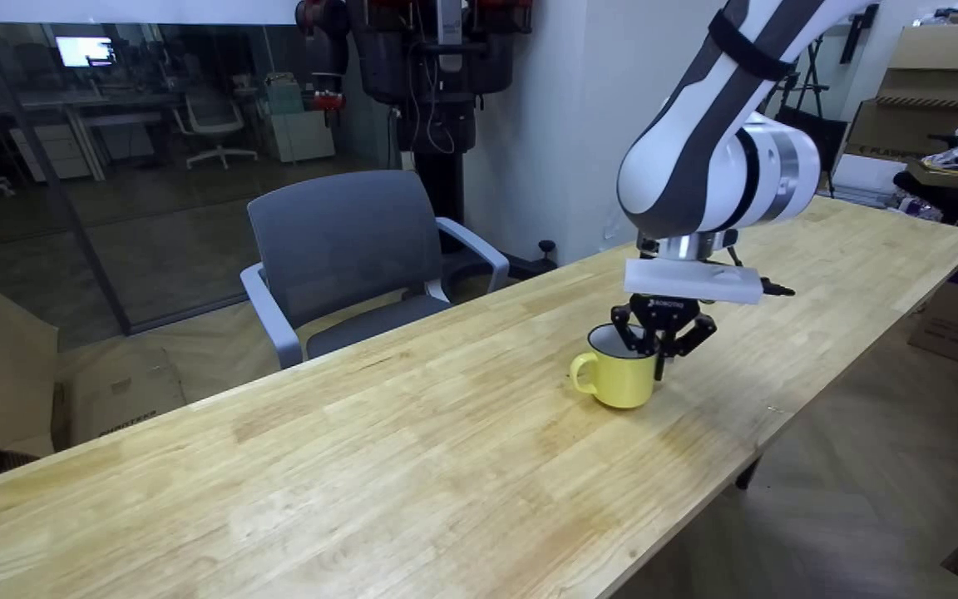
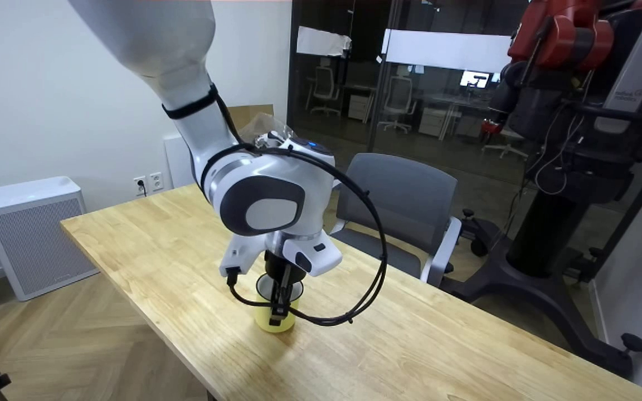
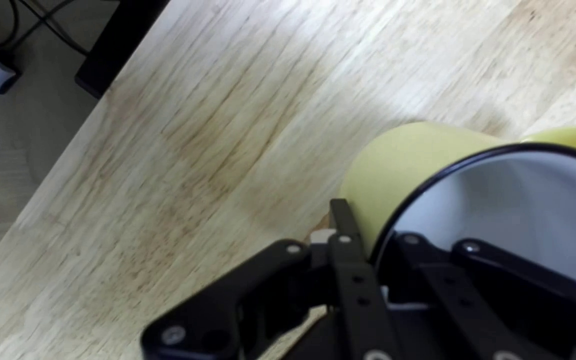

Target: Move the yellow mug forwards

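We read "ROBOTIQ" on the gripper point(image 1: 654, 356), whose fingers point(image 3: 350, 255) are clamped on the wall of the yellow mug point(image 1: 622, 384), one inside, one outside. The mug stands upright on the table point(image 1: 446, 466), right of centre in an exterior view. At lower left there, a flat carton point(image 1: 134, 391) seems to say "PHANTEKS"; at upper right of an exterior view we make out "rethink robotics" on a red-and-black robot point(image 2: 594, 150). A grey chair point(image 1: 346, 241) stands just beside the table. In an exterior view, the gripper and a black cable point(image 2: 383, 256) hide part of the mug; the wrist view crops its handle point(image 3: 573, 136) at right.
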You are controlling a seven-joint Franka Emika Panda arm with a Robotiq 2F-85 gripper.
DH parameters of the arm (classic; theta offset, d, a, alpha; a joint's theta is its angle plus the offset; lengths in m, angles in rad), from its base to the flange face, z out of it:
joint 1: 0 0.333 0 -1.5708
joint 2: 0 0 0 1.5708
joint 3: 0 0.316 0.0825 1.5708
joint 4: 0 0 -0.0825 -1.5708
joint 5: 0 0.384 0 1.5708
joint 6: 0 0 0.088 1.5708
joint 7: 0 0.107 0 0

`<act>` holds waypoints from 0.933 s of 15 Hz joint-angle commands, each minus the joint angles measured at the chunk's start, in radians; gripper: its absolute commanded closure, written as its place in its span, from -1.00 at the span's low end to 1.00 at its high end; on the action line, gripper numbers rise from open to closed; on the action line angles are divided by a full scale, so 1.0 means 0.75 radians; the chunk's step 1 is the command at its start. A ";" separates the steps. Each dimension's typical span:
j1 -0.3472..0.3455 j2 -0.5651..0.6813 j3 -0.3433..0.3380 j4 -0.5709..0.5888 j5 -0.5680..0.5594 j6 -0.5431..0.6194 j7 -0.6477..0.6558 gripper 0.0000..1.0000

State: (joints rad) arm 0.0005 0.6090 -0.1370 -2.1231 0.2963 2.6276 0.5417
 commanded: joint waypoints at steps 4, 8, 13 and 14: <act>0.073 -0.035 -0.068 -0.056 -0.026 -0.039 0.165 0.31; 0.095 -0.047 -0.098 -0.091 -0.048 -0.044 0.216 -0.07; 0.181 -0.106 -0.192 -0.158 -0.147 -0.005 0.344 -0.75; 0.203 -0.131 -0.217 -0.184 -0.180 0.009 0.378 -0.87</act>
State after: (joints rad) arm 0.0934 0.5895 -0.2395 -2.1890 0.2323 2.6165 0.7205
